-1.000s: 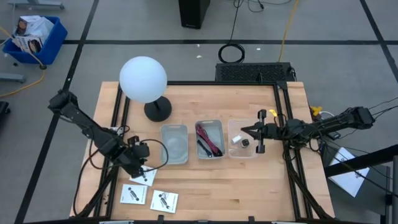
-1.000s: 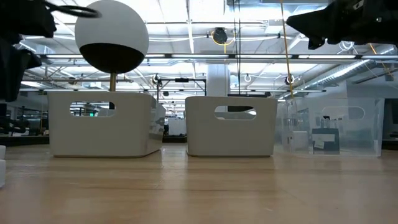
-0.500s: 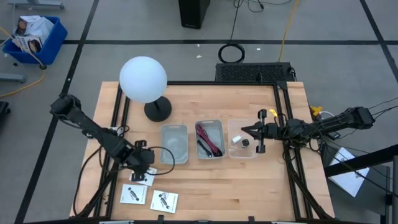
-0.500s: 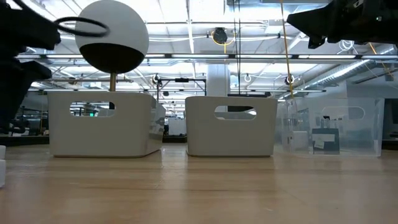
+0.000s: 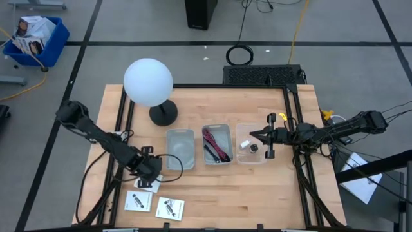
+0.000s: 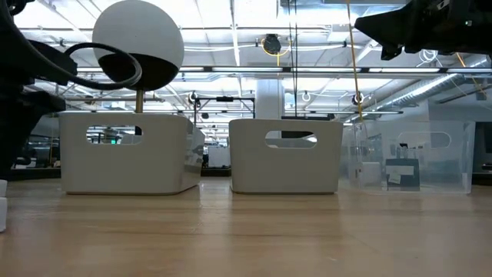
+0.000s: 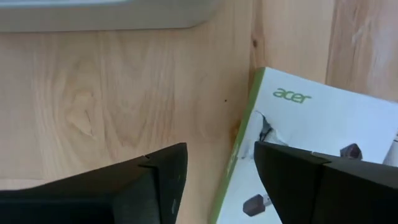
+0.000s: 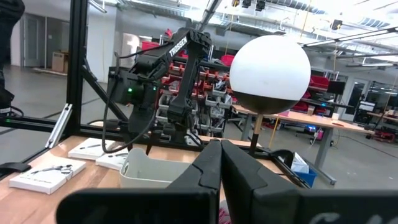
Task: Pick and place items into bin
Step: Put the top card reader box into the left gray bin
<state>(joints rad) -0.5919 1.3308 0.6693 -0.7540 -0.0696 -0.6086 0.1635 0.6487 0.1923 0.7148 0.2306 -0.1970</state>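
The white packet (image 7: pixel 311 155) with the green edge was my target; it lay flat on the tabletop (image 5: pixel 219 193), just beside the empty white bin (image 5: pixel 180 149), with two more packets (image 5: pixel 154 205) nearer the tabletop's front edge. I had the left gripper (image 5: pixel 149 173) low over it, with its fingers (image 7: pixel 292 171) spread moderately wide: in the left wrist view one finger stood over bare wood and the other over the printed face, so the packet's green edge sat in the gap between them. To do this step well, I judged that I should lower until one finger could catch under that thin edge, then close slowly, because a flat packet slides easily on wood. The right gripper (image 5: pixel 252 136) waited above the clear bin (image 5: pixel 252 160), closed and holding nothing. The cable bundle (image 5: pixel 215 145) already lay in the middle bin (image 5: pixel 217 128).
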